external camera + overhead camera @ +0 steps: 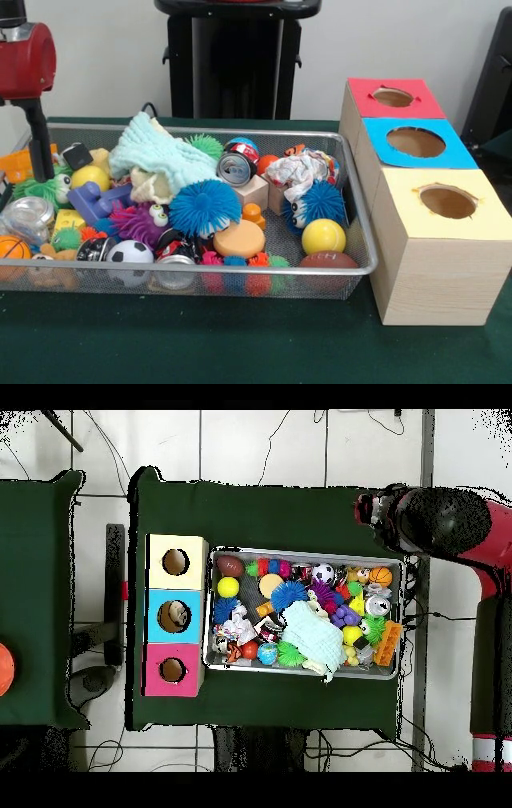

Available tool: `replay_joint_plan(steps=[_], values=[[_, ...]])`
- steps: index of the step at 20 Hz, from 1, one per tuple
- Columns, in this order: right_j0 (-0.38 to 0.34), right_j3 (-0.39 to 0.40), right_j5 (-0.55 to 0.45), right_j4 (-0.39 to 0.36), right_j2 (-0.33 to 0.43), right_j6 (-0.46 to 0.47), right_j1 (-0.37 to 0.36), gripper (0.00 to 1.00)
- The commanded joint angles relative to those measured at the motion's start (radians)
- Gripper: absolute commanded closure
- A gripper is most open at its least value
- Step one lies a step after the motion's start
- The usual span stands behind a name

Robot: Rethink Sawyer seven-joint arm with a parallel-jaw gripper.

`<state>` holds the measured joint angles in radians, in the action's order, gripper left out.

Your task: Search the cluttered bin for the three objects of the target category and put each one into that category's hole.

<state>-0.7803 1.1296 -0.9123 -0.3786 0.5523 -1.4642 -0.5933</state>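
Observation:
The cluttered bin [356, 210], a wide silver wire-mesh tray, sits on the green table and is full of toys. It also shows in the overhead view [404, 620]. Three wooden boxes stand beside it, each with a hole: red top [394, 98], blue top [416, 142], yellow top [448, 202]. In the bin lie a yellow ball [323, 236], a brown football [328, 260], a soccer ball [130, 253] and a basketball [12, 248]. My gripper [40, 156] hangs on a black stem over the table, in front of the bin's left end. It stands open.
Also in the bin: a teal cloth [156, 156], blue spiky balls [204, 206], a purple spiky toy with eyes [140, 222], a can [236, 168], an orange disc [238, 238] and crumpled wrapping [300, 170]. The red and black arm [440, 519] reaches over the table by the bin's end.

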Motion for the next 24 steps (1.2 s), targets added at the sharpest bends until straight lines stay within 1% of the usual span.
replay_joint_plan(steps=[1, 5, 8, 12, 14, 19, 21, 24], values=[[-0.012, 0.056, 0.017, -0.081, 0.070, 0.320, 0.056, 0.00], [-0.009, 0.062, 0.030, -0.087, 0.073, 0.311, 0.070, 0.00], [-0.013, 0.072, 0.036, -0.089, 0.073, 0.302, 0.068, 0.00], [-0.016, 0.063, 0.009, -0.099, 0.070, 0.305, 0.064, 0.00], [-0.023, 0.069, 0.023, -0.109, 0.065, 0.297, 0.066, 0.00], [-0.032, 0.050, 0.007, -0.139, 0.045, 0.301, 0.072, 0.00], [-0.035, 0.035, -0.014, -0.154, 0.030, 0.298, 0.066, 0.00], [-0.033, -0.007, -0.086, -0.160, 0.012, 0.292, 0.062, 0.00]])
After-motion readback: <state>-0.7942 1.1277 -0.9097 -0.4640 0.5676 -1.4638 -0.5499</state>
